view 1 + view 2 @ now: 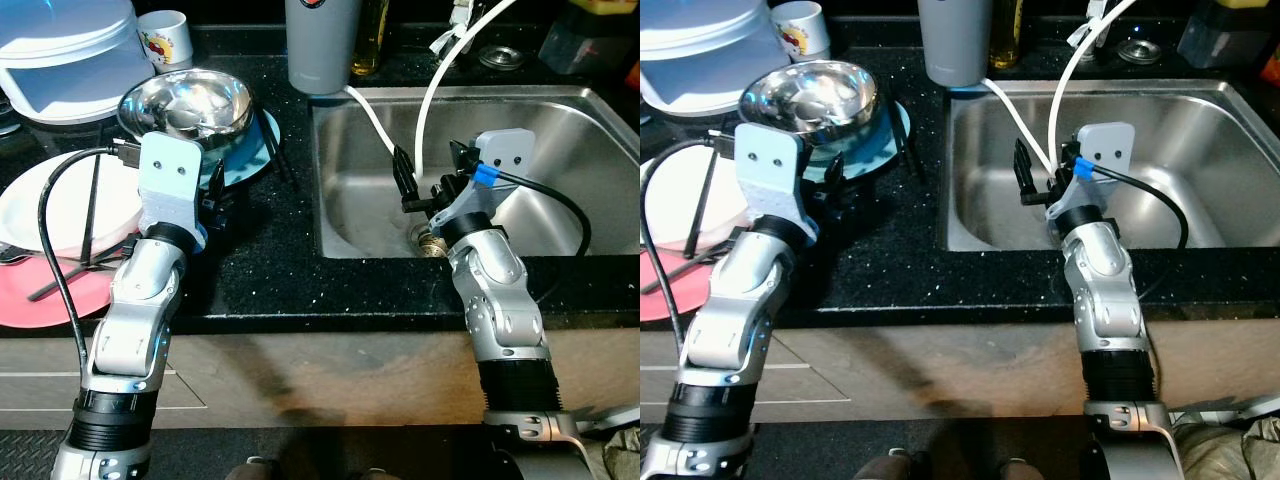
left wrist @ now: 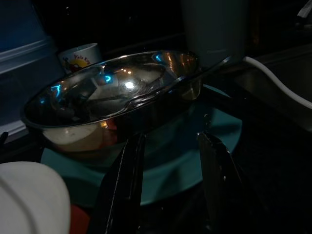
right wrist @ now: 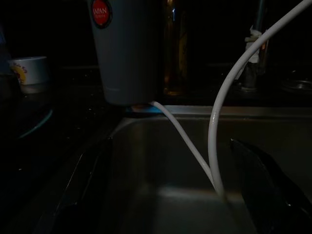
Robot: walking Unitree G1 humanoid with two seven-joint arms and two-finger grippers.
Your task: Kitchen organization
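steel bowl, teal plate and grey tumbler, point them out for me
steel bowl (image 1: pixel 190 103), left eye view, on its shiny inner wall.
teal plate (image 2: pixel 214 131), left wrist view, on the bare rim beside the bowl.
grey tumbler (image 3: pixel 127 53), right wrist view, on its side wall.

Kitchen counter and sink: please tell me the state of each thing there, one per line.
Steel bowl: upright, sitting on the teal plate.
White mug: upright.
Grey tumbler: upright, behind the sink.
White hose: hanging into the sink.
Left claw: open, empty, before the bowl.
Right claw: open, empty, over the sink.
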